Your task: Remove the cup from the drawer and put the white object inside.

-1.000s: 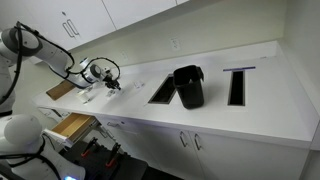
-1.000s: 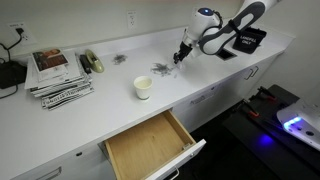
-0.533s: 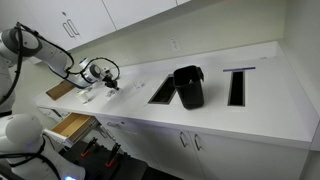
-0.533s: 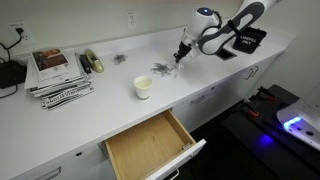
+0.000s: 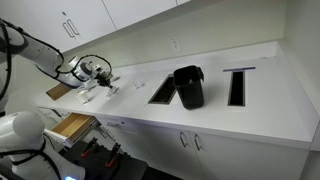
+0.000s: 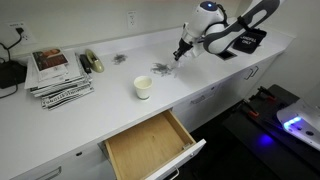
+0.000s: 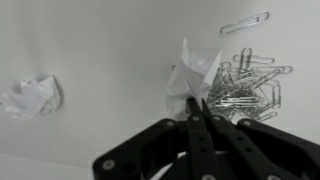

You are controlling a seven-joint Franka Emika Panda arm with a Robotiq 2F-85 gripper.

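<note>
Over the far stretch of the long white counter (image 6: 100,105) hangs the black gripper (image 6: 180,57) on its white arm, close above the surface. From the wrist view its fingers (image 7: 200,130) are pressed together, and their tips seem to nip the lower edge of a small white crumpled piece of paper (image 7: 192,68), which stands up from them. Just beside that paper lies a loose heap of silver wire paper clips (image 7: 245,85), not touching it, with a single paper clip (image 7: 245,22) lying apart from the heap. A second white crumpled scrap (image 7: 30,97) rests on the counter well away from the fingers.

Nearer to me, a small pale paper cup (image 6: 143,87) stands upright on the counter, outside the drawer and between the gripper and a stack of magazines (image 6: 58,72). Below the counter edge, the shallow drawer with a light-brown wooden box and flat white front (image 6: 148,147) is pulled open, its wooden bottom bare.

Seen in an exterior view from the opposite end, the gripper (image 5: 104,82) is above the counter near the open drawer (image 5: 72,125). A black bin-like container (image 5: 188,87) stands between two dark rectangular cut-outs (image 5: 237,85) in the counter.
</note>
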